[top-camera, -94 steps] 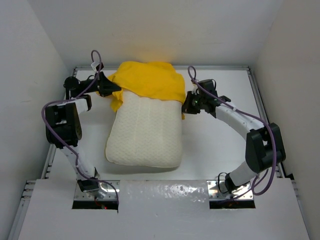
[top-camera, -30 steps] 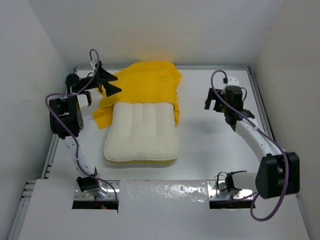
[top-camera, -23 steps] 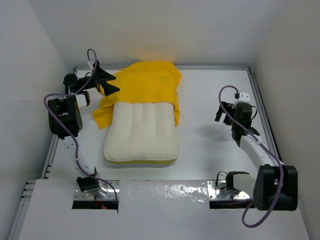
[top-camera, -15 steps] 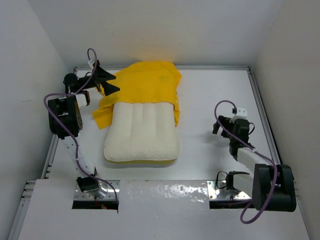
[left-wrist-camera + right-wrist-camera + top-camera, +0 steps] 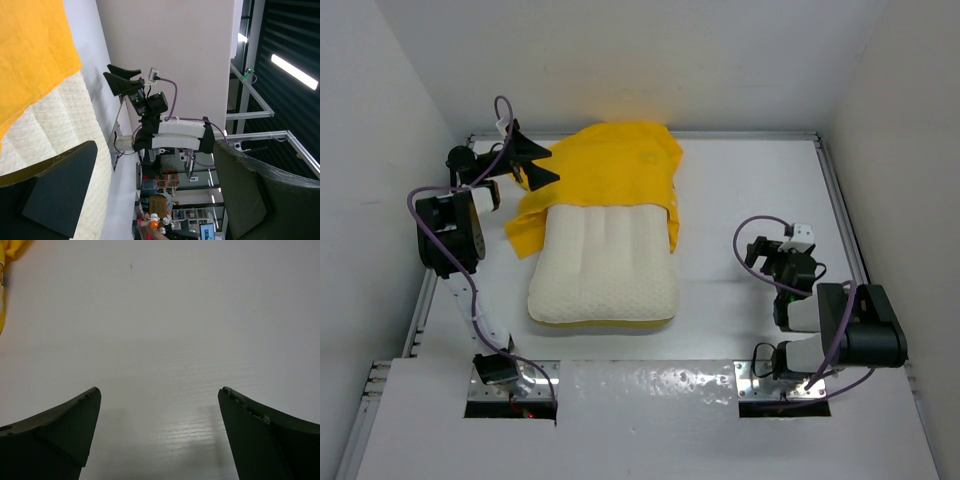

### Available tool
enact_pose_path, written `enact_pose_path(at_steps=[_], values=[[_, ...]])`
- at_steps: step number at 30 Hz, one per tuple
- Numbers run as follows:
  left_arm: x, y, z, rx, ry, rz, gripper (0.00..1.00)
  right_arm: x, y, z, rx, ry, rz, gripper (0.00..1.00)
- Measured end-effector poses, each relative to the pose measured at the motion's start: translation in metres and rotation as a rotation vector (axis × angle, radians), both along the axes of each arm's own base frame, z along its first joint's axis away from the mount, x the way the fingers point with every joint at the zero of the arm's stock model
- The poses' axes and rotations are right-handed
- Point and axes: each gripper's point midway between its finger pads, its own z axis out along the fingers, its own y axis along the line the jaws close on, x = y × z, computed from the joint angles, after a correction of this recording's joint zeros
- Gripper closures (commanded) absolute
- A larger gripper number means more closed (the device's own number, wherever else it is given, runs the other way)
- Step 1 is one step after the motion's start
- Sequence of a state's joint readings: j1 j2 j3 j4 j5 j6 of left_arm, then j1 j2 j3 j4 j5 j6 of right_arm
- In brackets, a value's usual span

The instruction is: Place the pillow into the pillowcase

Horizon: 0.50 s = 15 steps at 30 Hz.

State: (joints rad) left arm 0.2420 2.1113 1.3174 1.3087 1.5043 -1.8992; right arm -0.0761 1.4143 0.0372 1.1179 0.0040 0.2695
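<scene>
Pillow [image 5: 605,268] flat mid-table, far end covered by the yellow pillowcase [image 5: 612,165], near part bare; one case flap spills off its left side. Left gripper [image 5: 556,167] spread wide, empty, at the case's far-left edge, contact unclear. Right gripper [image 5: 159,390] likewise wide, empty, over bare table [image 5: 740,190] well right of the pillow.

Text: none legible | pillowcase [image 5: 610,165]: faint mark on yellow fabric, too small to read | labels, numbers: none readable

Right end effector [image 5: 160,392] pulled back near its base, pillowcase [image 5: 610,165] seemingly released
</scene>
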Motion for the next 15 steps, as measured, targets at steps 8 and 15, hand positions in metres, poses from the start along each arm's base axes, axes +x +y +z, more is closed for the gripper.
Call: enact_pose_path(at_steps=[8, 15], values=[[0.0001, 0.0000, 0.0003, -0.001, 0.001, 0.000, 0.00, 0.0012, 0.0022, 0.0019, -0.009, -0.007, 0.017, 0.01], [0.0001, 0.0000, 0.0003, 0.000, 0.001, 0.000, 0.01, 0.0017, 0.0026, 0.0031, -0.009, -0.013, 0.020, 0.01]])
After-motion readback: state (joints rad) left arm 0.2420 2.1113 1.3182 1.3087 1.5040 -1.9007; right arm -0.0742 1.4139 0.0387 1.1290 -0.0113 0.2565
